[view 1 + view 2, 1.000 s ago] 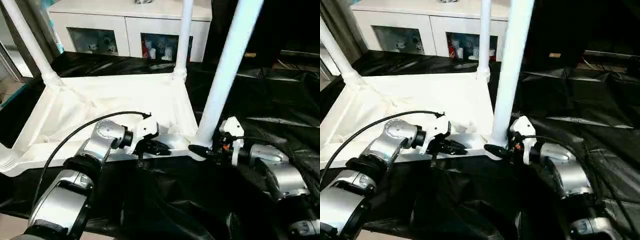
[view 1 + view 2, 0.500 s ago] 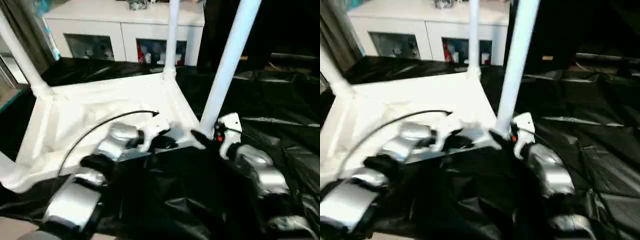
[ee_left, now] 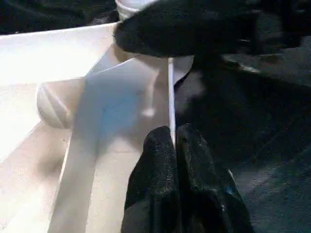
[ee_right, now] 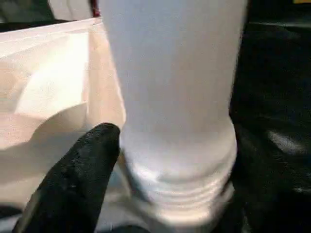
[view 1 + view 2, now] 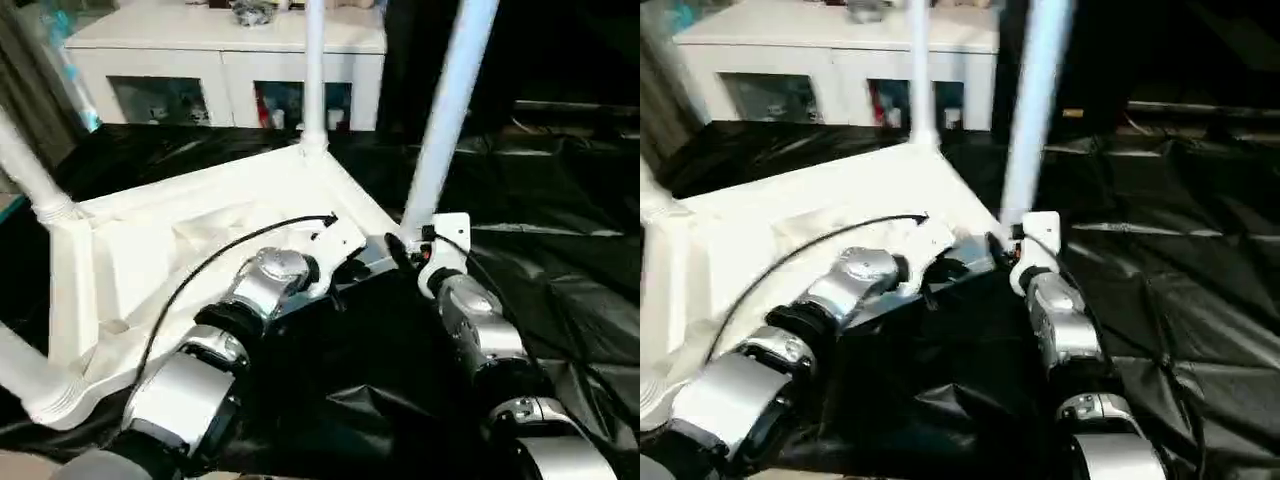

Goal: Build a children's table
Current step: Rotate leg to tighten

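Note:
The children's table [image 5: 170, 250] lies upside down on black sheeting, its white legs pointing up. My left gripper [image 5: 350, 272] is shut, and its fingertips [image 3: 174, 145] press against the thin rim of the top close to the near right corner. My right gripper [image 5: 397, 248] is at that corner's leg [image 5: 445, 110]. It is open, with its jaws on either side of the leg's threaded base [image 4: 180, 160]. One black finger [image 4: 82, 170] lies close beside the base. The far leg [image 5: 313, 70] and the left leg [image 5: 25, 170] stand in their sockets.
A white cabinet with glass doors [image 5: 200, 60] stands behind the table. Crumpled black sheeting [image 5: 560, 270] covers the floor to the right and in front. A black cable [image 5: 215, 262] runs along my left forearm.
The whole view has swung, so the table's near edge now runs slanted. Both grippers stay at the near right corner, the left on the rim and the right at the leg's base.

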Controlling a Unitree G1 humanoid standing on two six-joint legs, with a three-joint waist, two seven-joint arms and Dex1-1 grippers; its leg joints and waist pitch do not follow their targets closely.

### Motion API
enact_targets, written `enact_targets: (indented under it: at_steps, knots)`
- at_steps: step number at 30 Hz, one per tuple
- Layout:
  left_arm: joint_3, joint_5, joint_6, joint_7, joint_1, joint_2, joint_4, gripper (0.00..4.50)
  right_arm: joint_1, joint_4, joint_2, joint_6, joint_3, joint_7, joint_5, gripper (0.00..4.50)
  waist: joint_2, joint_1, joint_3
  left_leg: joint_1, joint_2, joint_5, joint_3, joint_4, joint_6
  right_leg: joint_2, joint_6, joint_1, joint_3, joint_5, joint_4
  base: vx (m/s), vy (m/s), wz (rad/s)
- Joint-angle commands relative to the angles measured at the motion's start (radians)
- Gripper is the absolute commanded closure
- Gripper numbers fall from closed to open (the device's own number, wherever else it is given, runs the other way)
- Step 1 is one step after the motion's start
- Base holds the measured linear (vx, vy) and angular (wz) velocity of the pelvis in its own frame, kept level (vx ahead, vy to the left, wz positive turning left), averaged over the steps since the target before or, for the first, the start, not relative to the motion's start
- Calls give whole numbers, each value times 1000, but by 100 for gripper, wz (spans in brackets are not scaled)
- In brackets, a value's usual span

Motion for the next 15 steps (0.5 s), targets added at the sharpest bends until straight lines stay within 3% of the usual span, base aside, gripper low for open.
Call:
enact_targets:
  at_steps: [1,5,7,8,10,12,14,15]
  knots:
    - [5,-15,-54,-45,-25,3,-44,450,28,-57,13,26,105,167,5,76,-12,1,-63,12,38,-397,-26,-91,38,-43,-181,32,22,-376,-71,0,0,0]
    - [-9,-24,-93,-181,-6,60,-73,450,100,-224,-125,68,153,386,37,76,-17,13,-67,13,41,-325,-18,-81,71,-44,-213,33,29,-304,-61,0,0,0]
    - [-11,-26,-99,-203,-4,68,-76,450,109,-242,-143,73,152,417,44,76,-13,19,-74,9,44,-255,-12,-74,96,-43,-242,33,29,-223,-49,52,-26,3]
    - [-18,-31,-114,-253,4,86,-86,450,123,-277,-179,86,149,469,60,76,-16,20,-76,4,43,-230,-12,-70,101,-43,-248,37,28,-197,-44,54,-27,1]
    - [-28,-40,-136,-327,18,110,-104,450,139,-315,-226,93,149,532,72,76,-13,36,-88,-1,48,-119,-9,-52,142,-40,-281,36,28,-38,-15,52,-24,-1]
    - [-33,-61,-142,-420,39,133,-134,450,149,-345,-271,97,150,585,80,76,-13,41,-91,-7,45,-51,-6,-42,175,-35,-313,34,25,78,1,54,-20,-2]
    - [-34,-84,-141,-494,58,147,-160,450,152,-353,-293,85,152,612,75,76,-14,46,-97,-8,43,-12,-4,-33,204,-35,-333,33,25,149,12,0,0,0]
    - [-37,-96,-131,-546,74,161,-181,450,154,-357,-308,87,156,637,78,76,-10,52,-96,-3,46,-5,-1,-30,218,-35,-341,23,26,156,11,0,0,0]
